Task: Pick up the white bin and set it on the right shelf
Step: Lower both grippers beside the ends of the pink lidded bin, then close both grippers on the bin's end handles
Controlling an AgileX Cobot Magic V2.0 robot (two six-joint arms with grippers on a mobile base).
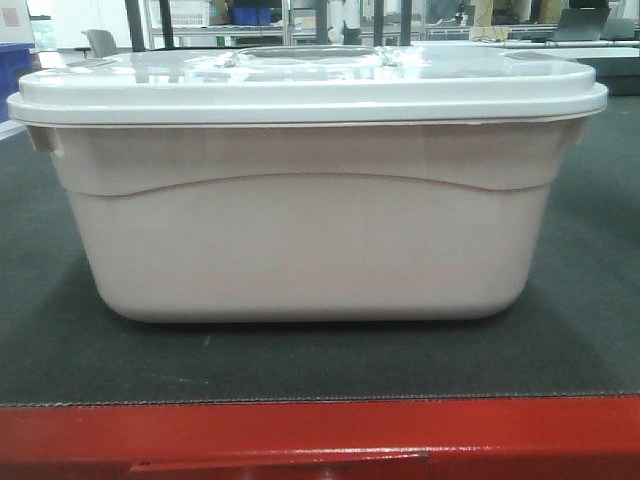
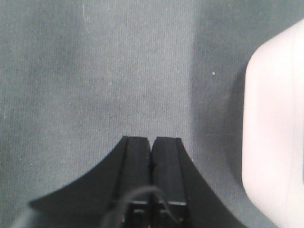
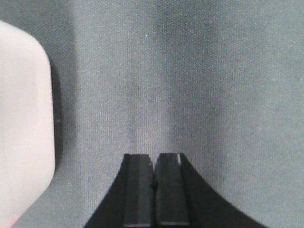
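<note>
Sitting lidded on the dark tabletop point(image 1: 40, 340), the white bin point(image 1: 300, 240) lies between my arms. My left gripper point(image 2: 151, 141) and right gripper point(image 3: 154, 157) are both closed and empty, hovering beside its ends.

From the near counter point(image 1: 300, 370) edge, faces the white bin point(image 1: 300, 240) level and close. From both wrists, looks down on the counter beside its left and right ends.

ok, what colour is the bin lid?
Glossy white; the lid shows best in the exterior front-facing view.
</note>
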